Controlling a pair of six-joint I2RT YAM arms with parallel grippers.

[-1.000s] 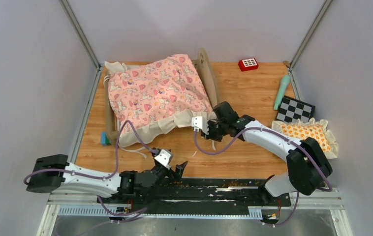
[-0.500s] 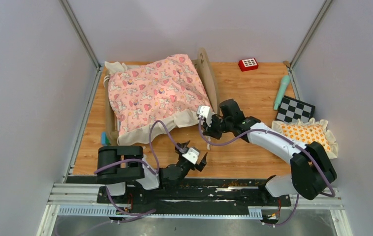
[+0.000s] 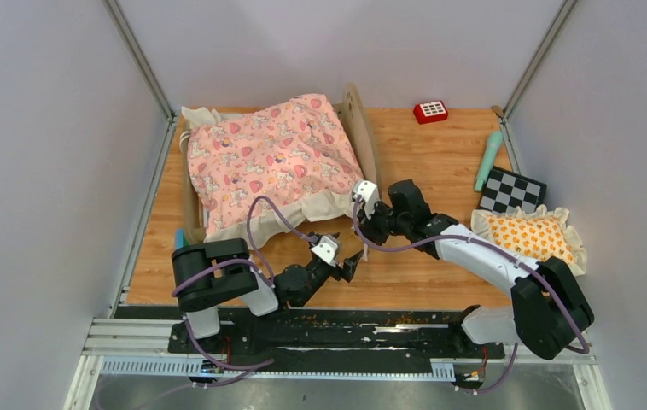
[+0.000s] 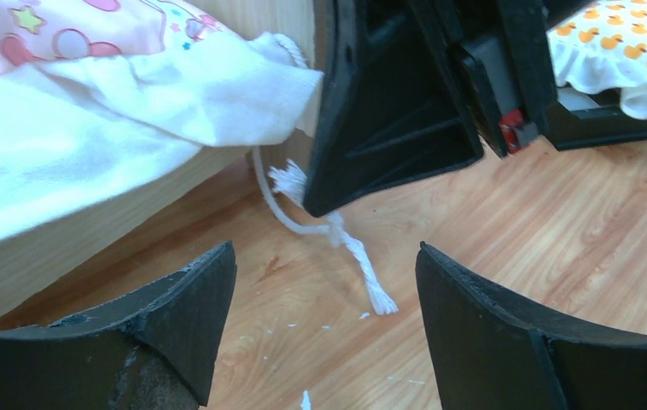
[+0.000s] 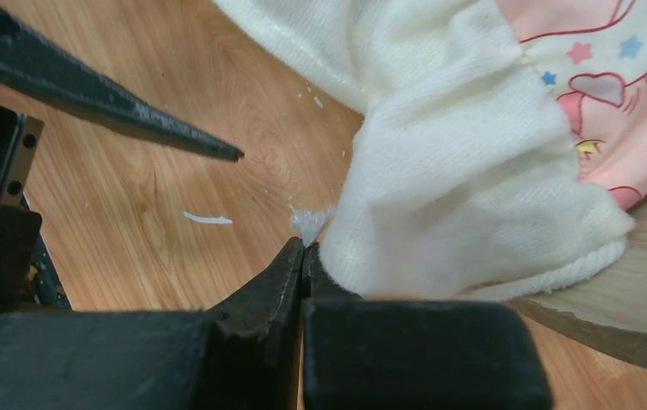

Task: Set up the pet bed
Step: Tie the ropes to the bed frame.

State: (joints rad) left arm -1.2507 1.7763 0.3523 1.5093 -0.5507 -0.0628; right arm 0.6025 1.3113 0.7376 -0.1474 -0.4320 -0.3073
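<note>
Top external: the pet bed (image 3: pixel 359 120) sits at the far-left part of the wood surface (image 3: pixel 440 154), headboard on its right end. The pink quilt (image 3: pixel 273 158) is draped over it, and the cream ruffle hangs off the near side.

Step in hand, as I read it: tidying the quilt's near corner by the headboard, with a loose tie dangling there.

Left arm is folded low in front of the bed and reaches toward that corner. The left claw (image 3: pixel 346 266) is wide, holds nothing, and hovers just off the bed's near headboard corner.

Right arm stretches in from beyond the headboard end, wrist tilted down. The right claw (image 3: pixel 363 224) is at the same corner, jaws pressed together, apparently pinching the white cord (image 4: pixel 350 248) that trails from under the ruffle. The cord's frayed end hangs in the air below the claw.

Next move likely calls for the left claw to close on the ruffle or cord so the corner can be pulled straight. Can't tell which.

Orange pillow (image 3: pixel 529 232) lies well apart from the bed, past the headboard side.
</note>
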